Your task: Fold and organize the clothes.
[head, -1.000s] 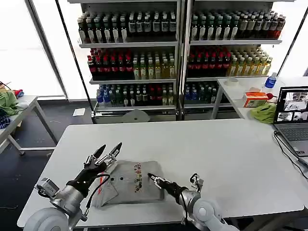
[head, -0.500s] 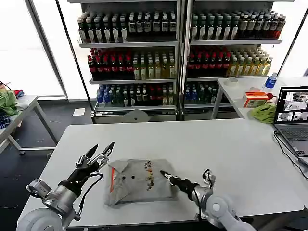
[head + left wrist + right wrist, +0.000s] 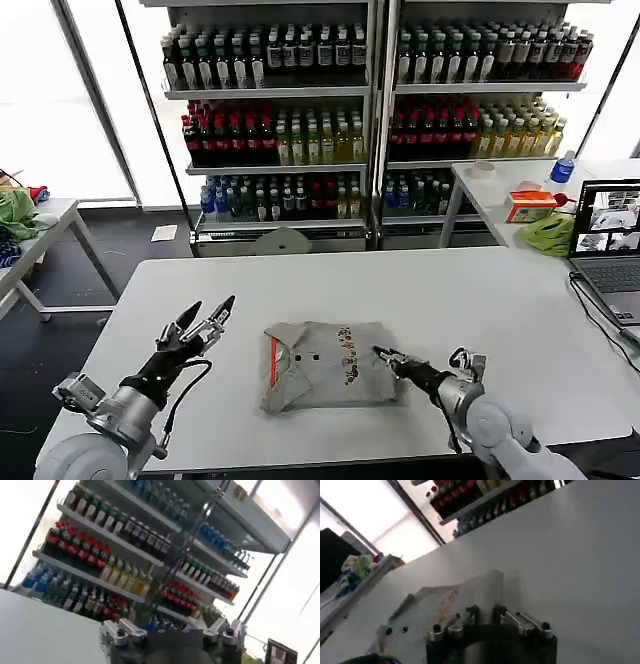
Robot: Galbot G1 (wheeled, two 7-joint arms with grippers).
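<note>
The white table [image 3: 480, 300] carried the work, with bare surface on every side of the garment. Behind it stood drink shelves [image 3: 370, 110]; a side table [image 3: 520, 190] held a lime-green cloth [image 3: 548, 235] and an orange box [image 3: 530, 205], and a laptop [image 3: 608, 240] sat at the table's right edge, well apart from the work.

The folded grey shirt [image 3: 330, 366] lay flat near the front edge, collar and red-orange stripe on its left side, chest print near its middle.

The right gripper [image 3: 385, 355] lay low at the shirt's right edge, its fingers drawn together on the fabric there. The left gripper [image 3: 205, 319] hung above the table just left of the shirt, jaws spread, holding nothing.

Risk, as judged: pulling by one pinched edge could unseat the upper layers and open the fold, since the left gripper was not pressing the cloth down. Further travel rightward would bring the shirt toward the laptop. Nothing stood between the grippers and the shirt.
</note>
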